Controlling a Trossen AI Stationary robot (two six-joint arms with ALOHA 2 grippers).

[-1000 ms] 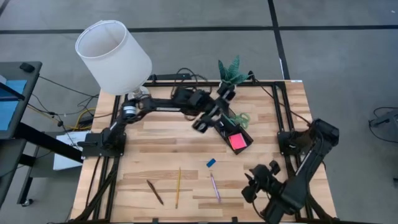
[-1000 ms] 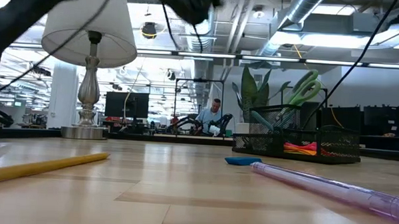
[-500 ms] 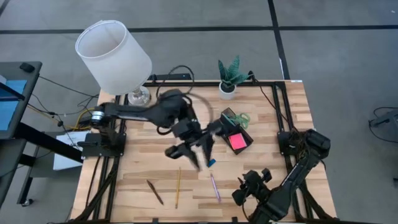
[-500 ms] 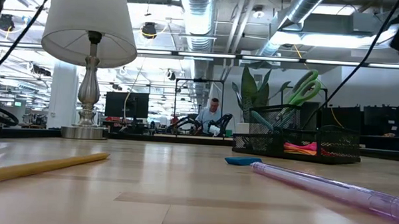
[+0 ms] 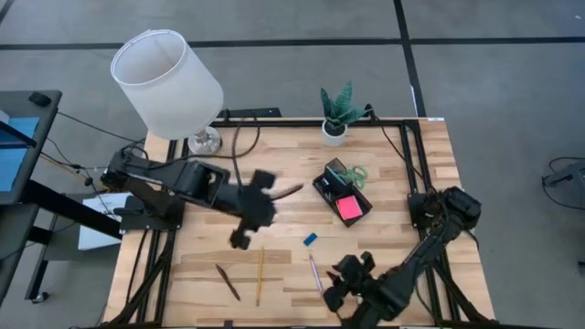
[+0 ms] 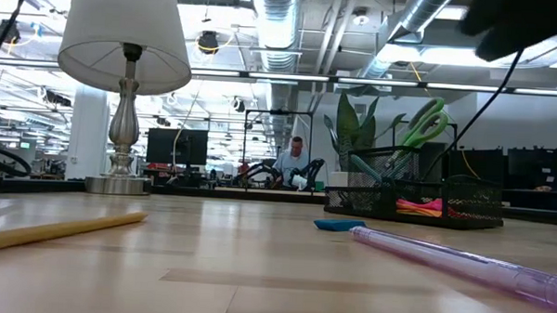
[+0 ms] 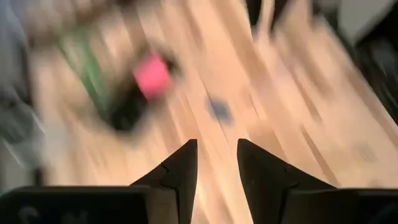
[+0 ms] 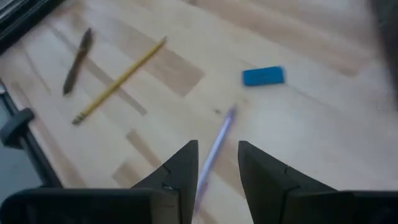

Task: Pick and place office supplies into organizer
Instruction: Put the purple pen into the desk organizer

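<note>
The black organizer (image 5: 331,183) stands at the table's far right and holds a pink sticky-note pad (image 5: 348,207) and green scissors (image 6: 424,124). On the bare wood lie a blue eraser (image 5: 310,239), a purple pen (image 5: 315,273), a yellow pencil (image 5: 260,274) and a brown pen (image 5: 228,281). My right gripper (image 8: 217,146) hangs open by the near edge, over the purple pen's (image 8: 214,149) near end, one finger to each side; it does not touch it. My left gripper (image 7: 216,144), blurred over the table's middle left (image 5: 245,228), is open and holds nothing.
A lamp with a white shade (image 5: 167,82) stands at the far left corner. A white pot with a green plant (image 5: 336,114) sits at the far edge beside the organizer. Bare wood lies between the loose items and the organizer.
My left gripper has swung away from the organizer, toward the table's left and near side, and is now over the middle left. My right gripper has moved along the near edge toward the left, sinking toward the purple pen. The items on the table have stayed put.
</note>
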